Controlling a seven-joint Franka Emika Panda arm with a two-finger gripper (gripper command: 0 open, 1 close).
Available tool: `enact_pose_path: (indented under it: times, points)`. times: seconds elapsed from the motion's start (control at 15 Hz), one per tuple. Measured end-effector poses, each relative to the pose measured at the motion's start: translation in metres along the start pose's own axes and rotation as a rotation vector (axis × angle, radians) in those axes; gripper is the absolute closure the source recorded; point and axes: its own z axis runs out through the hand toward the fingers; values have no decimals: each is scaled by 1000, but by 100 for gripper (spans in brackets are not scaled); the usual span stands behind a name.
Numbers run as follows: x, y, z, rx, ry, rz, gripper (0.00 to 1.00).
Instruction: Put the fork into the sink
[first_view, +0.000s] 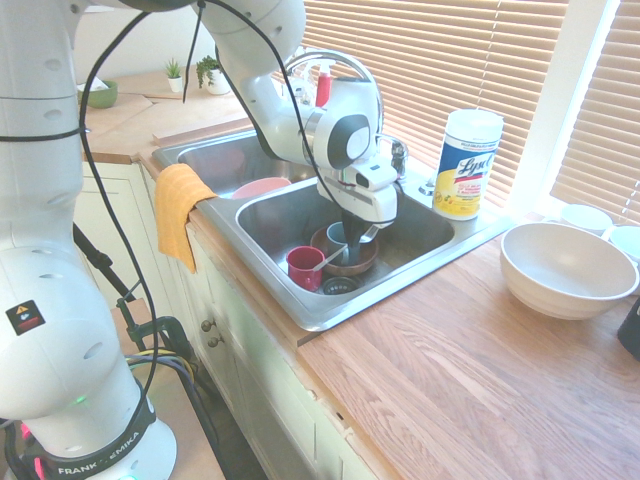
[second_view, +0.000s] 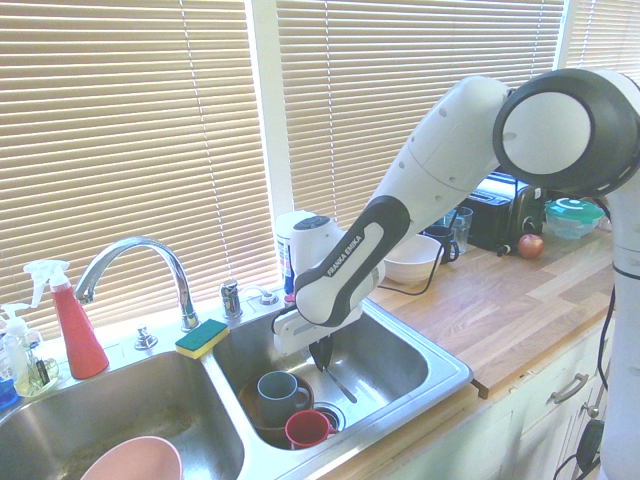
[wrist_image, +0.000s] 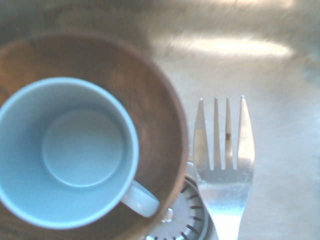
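First exterior view: my end effector (first_view: 352, 252) reaches down into the sink (first_view: 323, 318), the red mug (first_view: 305, 268) near its seven o'clock; a low swing could topple it

Second exterior view: closed tightly on the fork (second_view: 342, 386), the end effector hangs over the basin, blue mug (second_view: 281, 396) toward eight o'clock; opening too high could send the fork bouncing

Wrist view: tines lie just beside the wooden bowl (wrist_image: 162, 125); drifting that way might snag its rim
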Motion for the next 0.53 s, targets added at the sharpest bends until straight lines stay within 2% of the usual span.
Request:
enact_pose_path:
  times: [0.53]
  points:
    - [12,-15,68,-11,-32,35,100]
